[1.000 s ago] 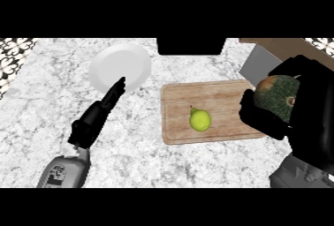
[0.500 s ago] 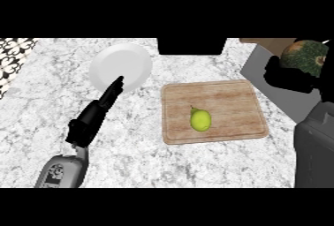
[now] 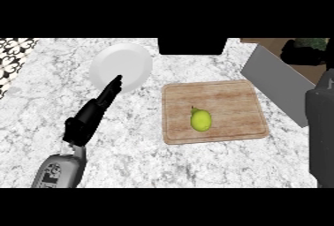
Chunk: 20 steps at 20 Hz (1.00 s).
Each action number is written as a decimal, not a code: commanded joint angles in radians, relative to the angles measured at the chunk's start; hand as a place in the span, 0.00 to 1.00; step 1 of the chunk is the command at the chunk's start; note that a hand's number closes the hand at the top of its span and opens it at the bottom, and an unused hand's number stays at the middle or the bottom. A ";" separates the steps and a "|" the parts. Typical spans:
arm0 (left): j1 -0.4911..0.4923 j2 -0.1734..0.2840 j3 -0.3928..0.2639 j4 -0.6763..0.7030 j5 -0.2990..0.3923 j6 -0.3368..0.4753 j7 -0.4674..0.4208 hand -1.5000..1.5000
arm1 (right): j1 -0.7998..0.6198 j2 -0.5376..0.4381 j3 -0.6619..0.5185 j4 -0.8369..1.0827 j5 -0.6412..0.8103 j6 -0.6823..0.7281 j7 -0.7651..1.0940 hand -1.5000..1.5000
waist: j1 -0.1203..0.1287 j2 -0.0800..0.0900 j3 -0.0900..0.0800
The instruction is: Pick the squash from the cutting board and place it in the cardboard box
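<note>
fingers (image 3: 115, 84) of the left hand (image 3: 91, 115) lie straight and together, holding nothing, stretched over the speckled table (image 3: 130, 159) with their tips reaching the lower edge of the white plate (image 3: 124, 64); the left grey forearm (image 3: 62, 170) comes in below them at the lower left; fingers of the right hand (image 3: 301, 54) are curled dark around the squash (image 3: 312, 43), of which only a green patch shows just above them at the top right edge; hand and squash sit over the open cardboard box (image 3: 280, 44), whose brown inside shows just left of those fingers and whose pale grey flap (image 3: 277, 81) slopes down below them; whether the squash touches the box floor cannot be told; the right forearm (image 3: 320, 132) runs down the right edge below the hand; the wooden cutting board (image 3: 235, 95) lies on the table to the right of the left fingertips and well below and left of the right fingers; a yellow-green pear (image 3: 201, 119) rests near its middle, stem toward the top; a black block (image 3: 192, 45) sits at the far edge of the table, between the plate and the box; a patterned black and white strip (image 3: 14, 50) shows at the upper left, beyond the left fingers.
</note>
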 commanded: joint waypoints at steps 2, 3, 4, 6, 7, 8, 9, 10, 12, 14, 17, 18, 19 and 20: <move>0.077 -0.001 -0.017 -0.043 -0.019 -0.001 -0.031 0.50 | -0.011 -0.028 0.000 0.142 -0.002 -0.039 -0.037 1.00 | 0.001 -0.002 0.000; 0.049 0.001 -0.005 -0.054 0.011 -0.021 0.015 0.50 | -0.051 -0.034 0.000 0.253 0.024 -0.113 -0.058 1.00 | 0.006 0.000 0.000; 0.021 -0.024 -0.026 -0.077 -0.021 0.018 0.049 0.50 | -0.070 -0.108 -0.075 0.313 -0.034 -0.106 -0.128 1.00 | 0.006 0.001 0.000; 0.058 -0.028 -0.043 -0.051 -0.020 -0.001 0.001 0.50 | -0.039 -0.068 -0.054 0.431 0.016 -0.241 -0.137 1.00 | 0.012 0.004 0.001; 0.035 0.013 0.011 -0.003 -0.006 -0.019 -0.034 0.50 | -0.041 -0.059 -0.053 0.424 -0.001 -0.231 -0.128 1.00 | 0.004 0.001 0.000; -0.014 -0.022 0.002 0.063 -0.031 0.018 -0.045 0.50 | 0.005 -0.007 -0.015 0.442 0.027 -0.287 -0.130 1.00 | 0.002 0.004 0.000; -0.039 0.004 0.033 0.026 0.019 -0.025 -0.003 0.50 | -0.065 -0.047 -0.062 0.535 -0.002 -0.276 -0.139 1.00 | 0.007 0.004 0.000; -0.026 0.012 0.038 0.013 0.018 -0.025 0.000 0.50 | -0.077 -0.021 -0.092 0.516 -0.048 -0.260 -0.110 1.00 | 0.006 0.002 0.000; 0.025 0.012 0.009 0.015 -0.005 -0.028 -0.056 0.50 | -0.048 -0.020 -0.169 0.537 -0.124 -0.325 -0.140 0.00 | 0.008 0.003 0.001; -0.003 -0.016 -0.006 0.019 -0.015 -0.009 -0.008 0.50 | -0.018 -0.053 -0.221 0.577 -0.205 -0.306 -0.213 0.00 | 0.001 0.003 0.001; -0.021 -0.045 -0.019 -0.053 -0.013 0.011 0.076 0.50 | -0.059 -0.032 -0.207 0.665 -0.217 -0.360 -0.226 0.00 | 0.005 0.000 0.001; 0.051 -0.034 -0.036 0.000 -0.046 0.009 -0.057 0.50 | -0.080 -0.047 -0.228 0.747 -0.227 -0.425 -0.274 0.00 | 0.010 0.003 0.001; -0.029 -0.039 -0.007 0.006 -0.021 0.008 0.022 0.50 | -0.082 -0.036 -0.231 0.755 -0.248 -0.465 -0.314 0.00 | 0.008 0.003 0.001; -0.017 -0.025 -0.015 -0.027 -0.022 -0.006 0.038 0.50 | -0.099 -0.068 -0.265 0.758 -0.288 -0.463 -0.352 0.00 | 0.010 0.003 0.001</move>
